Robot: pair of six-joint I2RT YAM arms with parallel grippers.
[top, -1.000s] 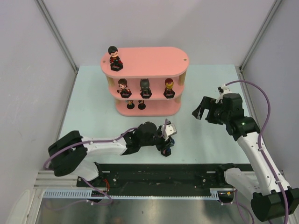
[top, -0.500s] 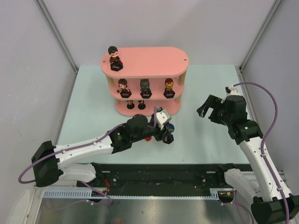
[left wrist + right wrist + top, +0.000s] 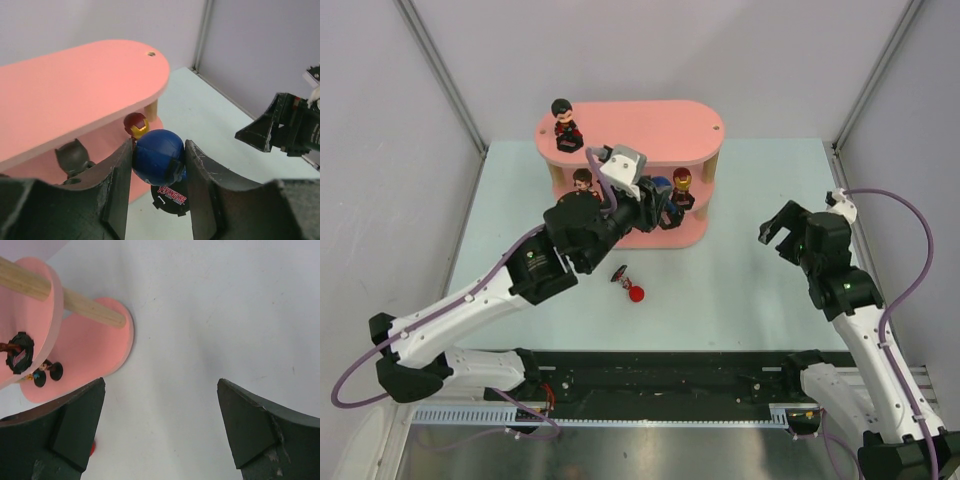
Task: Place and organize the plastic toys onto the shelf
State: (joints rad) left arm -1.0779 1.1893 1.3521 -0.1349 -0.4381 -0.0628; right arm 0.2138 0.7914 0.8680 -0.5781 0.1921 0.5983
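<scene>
My left gripper [image 3: 656, 200] [image 3: 159, 162] is shut on the blue-headed figurine [image 3: 660, 184] [image 3: 157, 155] and holds it in the air in front of the middle tier of the pink shelf [image 3: 640, 128] [image 3: 75, 90]. A dark-haired figurine [image 3: 563, 125] stands on the top board. Another dark-haired figurine [image 3: 584, 181] and the red-gold figurine [image 3: 681, 183] [image 3: 136, 125] stand on the middle board. The black figurine [image 3: 71, 156] stands there too, hidden by my arm from above. A red-headed figurine [image 3: 630, 287] lies on the table. My right gripper [image 3: 788, 230] [image 3: 160, 385] is open and empty, right of the shelf.
The right wrist view shows the shelf's bottom board [image 3: 90, 347] with small black figurine bases [image 3: 50, 371] on it and a wooden post [image 3: 92, 309]. Grey walls and metal frame posts [image 3: 440, 70] close in the pale table [image 3: 750, 300].
My left arm has lifted the blue-headed figurine from the table near the front edge up and away to the shelf's middle tier. The red-headed figurine is uncovered. My right arm has drawn back to the right.
</scene>
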